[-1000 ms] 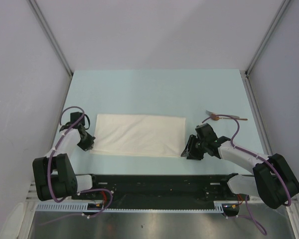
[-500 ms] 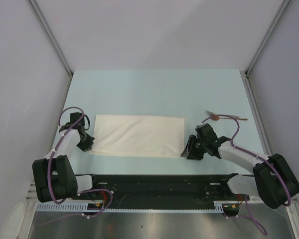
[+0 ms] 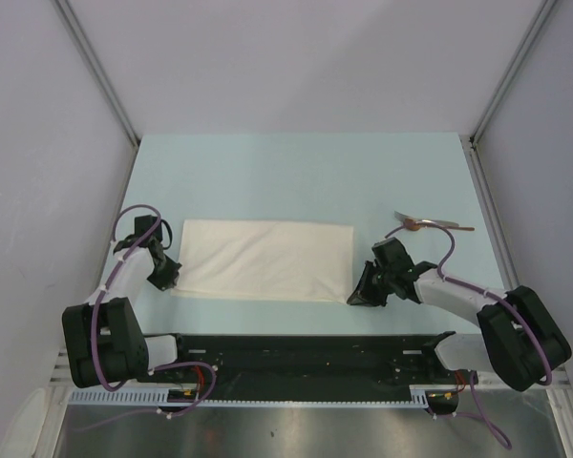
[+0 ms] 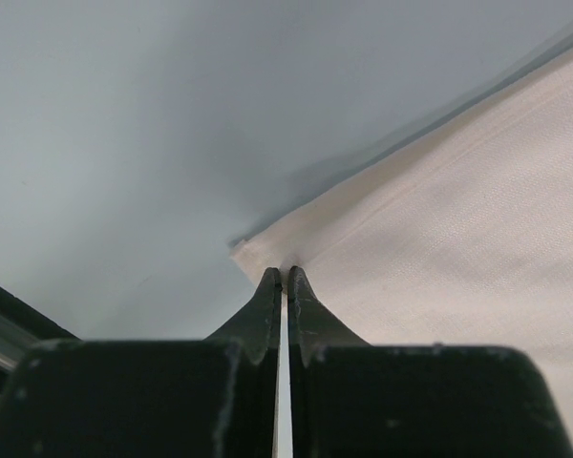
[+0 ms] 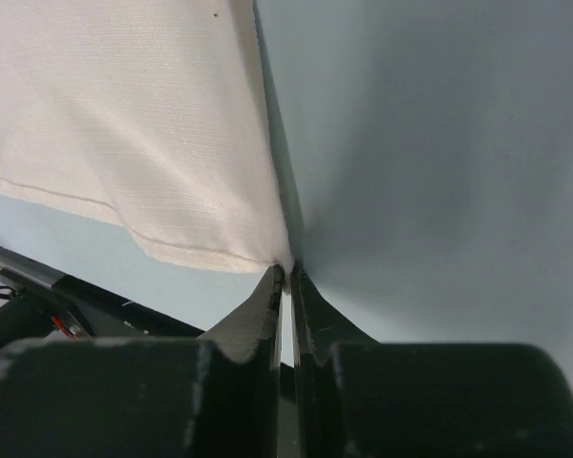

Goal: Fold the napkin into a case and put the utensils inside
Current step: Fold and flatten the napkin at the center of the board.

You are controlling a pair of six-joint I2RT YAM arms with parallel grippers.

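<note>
The white napkin (image 3: 265, 260) lies folded into a wide rectangle on the pale blue table. My left gripper (image 3: 170, 283) is shut on its near left corner (image 4: 267, 256). My right gripper (image 3: 354, 298) is shut on its near right corner (image 5: 258, 250). The spoon (image 3: 428, 225), with a silver handle and coppery bowl, lies on the table behind the right arm, far right. No narrow case shows.
The black rail of the arm bases (image 3: 296, 353) runs along the near edge. White walls and metal frame posts (image 3: 95, 72) enclose the table on three sides.
My right gripper has shifted slightly left and closed on the napkin's corner. The left arm and the spoon have stayed in place.
</note>
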